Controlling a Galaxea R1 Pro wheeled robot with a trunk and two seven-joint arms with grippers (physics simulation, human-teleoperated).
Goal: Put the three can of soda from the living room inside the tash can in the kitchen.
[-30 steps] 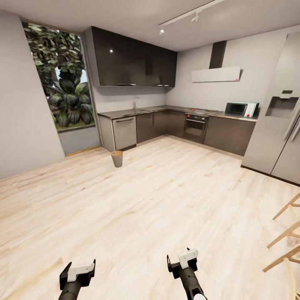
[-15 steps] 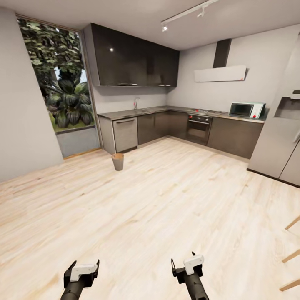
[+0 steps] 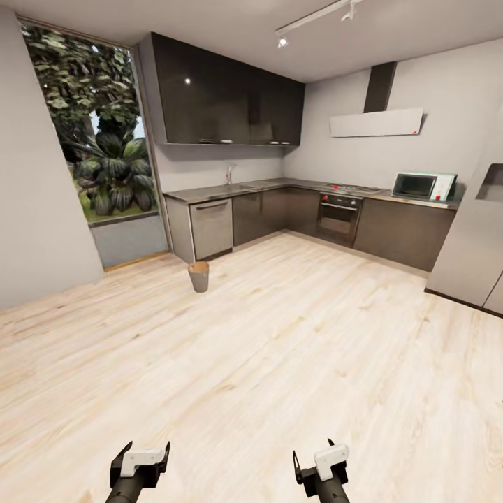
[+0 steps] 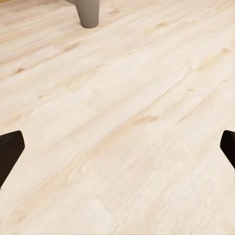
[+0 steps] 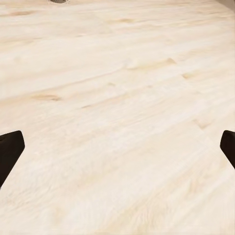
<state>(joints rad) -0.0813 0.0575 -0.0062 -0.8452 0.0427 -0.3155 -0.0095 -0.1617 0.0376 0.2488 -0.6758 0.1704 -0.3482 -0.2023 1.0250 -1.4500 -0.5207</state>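
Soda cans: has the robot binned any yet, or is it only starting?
Nothing looks done that I can see. Both the left gripper and right gripper are open and hold nothing. The small grey tapered trash can stands far across the pale wood kitchen floor; its inside is hidden. No cans in sight, so fetching apparently remains.

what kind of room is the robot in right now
A home kitchen, by the look of it. Dark cabinets run along two walls under a steel countertop with a sink tap, a built-in oven sits in the corner run, and a microwave stands on the counter.
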